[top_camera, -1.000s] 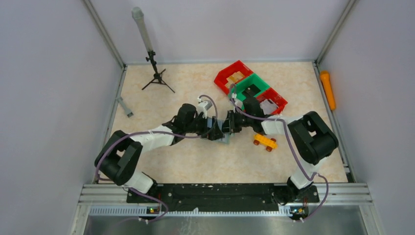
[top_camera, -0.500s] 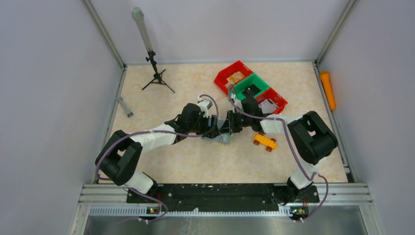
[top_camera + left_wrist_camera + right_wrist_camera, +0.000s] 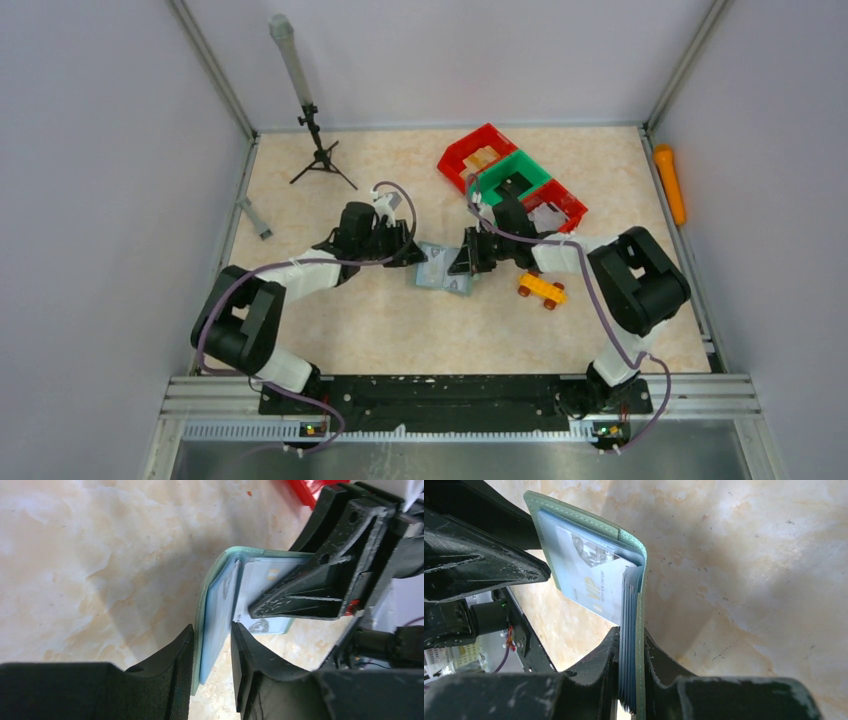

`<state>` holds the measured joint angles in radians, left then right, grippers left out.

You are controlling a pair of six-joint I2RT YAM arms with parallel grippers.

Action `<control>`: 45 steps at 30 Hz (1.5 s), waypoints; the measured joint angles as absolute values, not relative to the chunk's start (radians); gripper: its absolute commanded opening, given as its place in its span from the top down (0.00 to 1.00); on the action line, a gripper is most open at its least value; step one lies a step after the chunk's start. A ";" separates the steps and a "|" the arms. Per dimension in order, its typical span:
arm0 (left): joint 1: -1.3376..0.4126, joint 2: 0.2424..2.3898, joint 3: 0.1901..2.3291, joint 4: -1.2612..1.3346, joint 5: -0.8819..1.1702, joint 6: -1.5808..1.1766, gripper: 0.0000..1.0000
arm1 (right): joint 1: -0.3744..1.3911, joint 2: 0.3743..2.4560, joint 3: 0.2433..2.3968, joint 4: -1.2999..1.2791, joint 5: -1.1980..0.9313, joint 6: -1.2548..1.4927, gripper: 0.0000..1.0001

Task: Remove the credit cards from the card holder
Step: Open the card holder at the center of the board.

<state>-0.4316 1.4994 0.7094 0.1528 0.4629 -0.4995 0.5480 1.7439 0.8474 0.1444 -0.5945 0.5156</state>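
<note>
The grey-green card holder (image 3: 438, 270) hangs open like a book between my two grippers at the table's middle. My left gripper (image 3: 211, 630) is closing on one flap (image 3: 202, 630), its green cover facing one finger and the pale blue inner panel facing the other. My right gripper (image 3: 630, 635) is shut on the other flap (image 3: 640, 605), with a stack of thin blue sleeves pressed between its fingers. A pale blue-white credit card (image 3: 589, 575) sits in that flap's pocket and shows again in the left wrist view (image 3: 260, 577). In the top view the left gripper (image 3: 410, 254) faces the right gripper (image 3: 462, 264).
A yellow toy car (image 3: 541, 289) lies just right of the right gripper. Red (image 3: 478, 150) and green (image 3: 515, 178) bins stand behind it. A small black tripod (image 3: 318, 155) stands at the back left. An orange object (image 3: 669, 183) lies outside the right rail.
My left gripper has drawn back to the left and is now closing on one flap of the open card holder. The right gripper has kept its grip and place.
</note>
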 measured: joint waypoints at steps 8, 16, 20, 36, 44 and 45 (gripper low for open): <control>-0.401 1.578 0.709 0.235 0.631 -0.564 0.44 | 0.548 1.744 0.847 0.154 -0.614 0.516 0.94; -0.379 1.623 0.709 0.262 0.709 -0.603 0.76 | 0.541 1.743 0.845 0.198 -0.636 0.524 0.94; -0.362 1.623 0.698 0.311 0.740 -0.623 0.94 | 0.533 1.738 0.838 0.221 -0.648 0.533 0.85; -0.330 1.578 0.632 0.387 0.765 -0.657 1.00 | 0.521 1.550 0.783 0.136 -0.334 0.501 0.54; -0.330 1.563 0.614 0.409 0.748 -0.660 1.00 | 0.522 1.429 0.687 0.275 -0.369 0.492 0.72; -0.330 1.551 0.604 0.409 0.739 -0.660 1.00 | 0.522 1.429 0.680 0.301 -0.386 0.494 0.74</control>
